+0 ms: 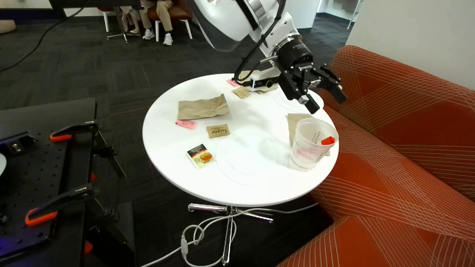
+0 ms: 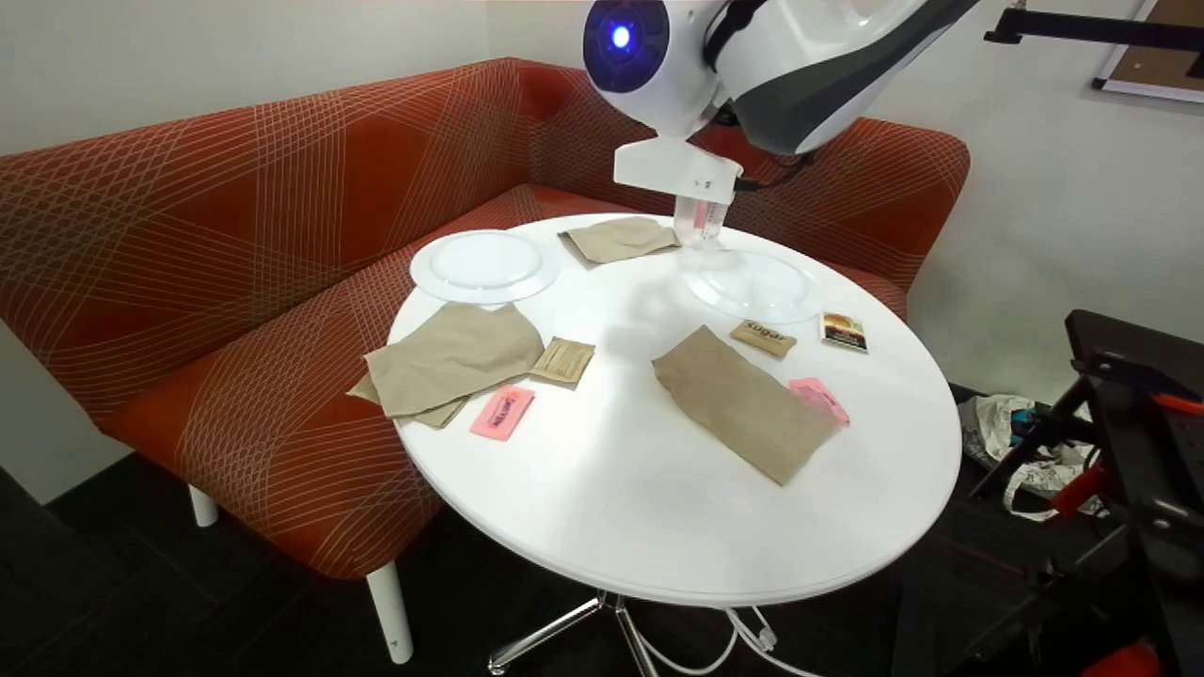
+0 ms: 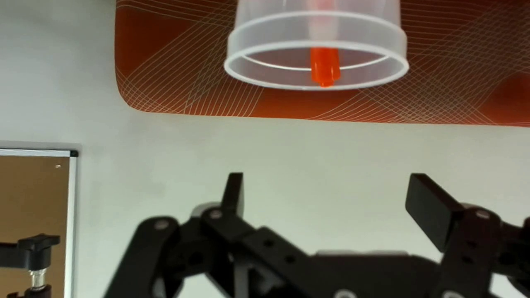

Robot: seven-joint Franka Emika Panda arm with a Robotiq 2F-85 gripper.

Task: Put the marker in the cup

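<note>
The off-white translucent cup [image 1: 305, 151] stands upright near the table edge by the sofa. The marker [image 1: 328, 141] stands tilted inside it, with its red end at the rim and the rest seen faintly through the wall. In an exterior view the cup [image 2: 712, 226] is partly hidden by the arm. In the wrist view the cup [image 3: 273, 33] is at the top, mouth downward in the picture, with the red marker end [image 3: 325, 66] showing in its mouth. My gripper [image 1: 328, 102] is open and empty, above and apart from the cup; its fingers also show in the wrist view [image 3: 325, 198].
The round white table [image 1: 167, 148] holds clear plates [image 2: 484, 259], brown napkins [image 1: 203, 108], a sugar packet [image 1: 218, 131], a tea packet [image 1: 200, 155] and pink packets [image 2: 502, 412]. A red sofa [image 1: 389, 178] stands close behind the cup. A napkin [image 1: 295, 124] lies partly under the cup.
</note>
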